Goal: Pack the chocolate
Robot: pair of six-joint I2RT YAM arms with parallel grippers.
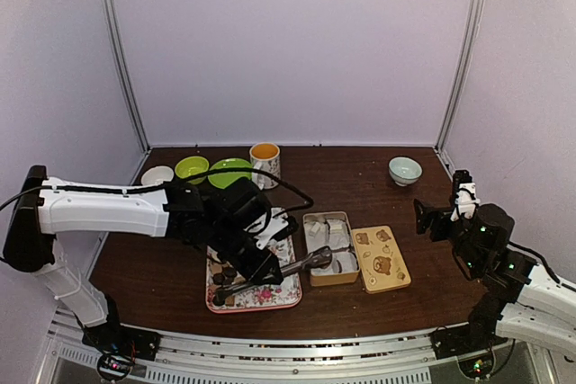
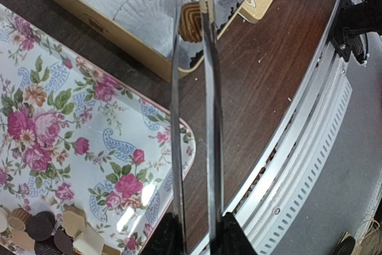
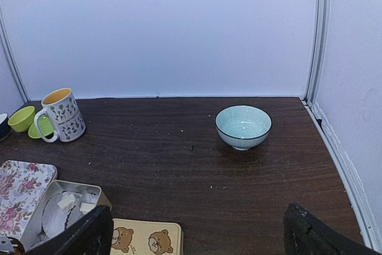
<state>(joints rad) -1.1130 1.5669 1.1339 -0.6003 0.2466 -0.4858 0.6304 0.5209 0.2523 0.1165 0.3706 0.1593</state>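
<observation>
Wood table (image 1: 360,168): one tin (image 1: 326,215); left end effector (image 2: 200,234) pinching tongs (image 2: 176,117), right end effector (image 3: 197,210) spread.

The left arm (image 1: 99,209) stretches in from the left edge toward mid-frame in the overhead view. Its wrist is bent down and its pincer (image 1: 261,258) sits low, angled toward the lower right, with fingers (image 2: 230,238) squeezed onto the middle of the metal tongs (image 2: 210,117). Over on the right, the right arm (image 1: 531,290) sits folded near the lower right corner, pincer (image 1: 443,204) raised, jaws spread wide, holding nothing.
</observation>
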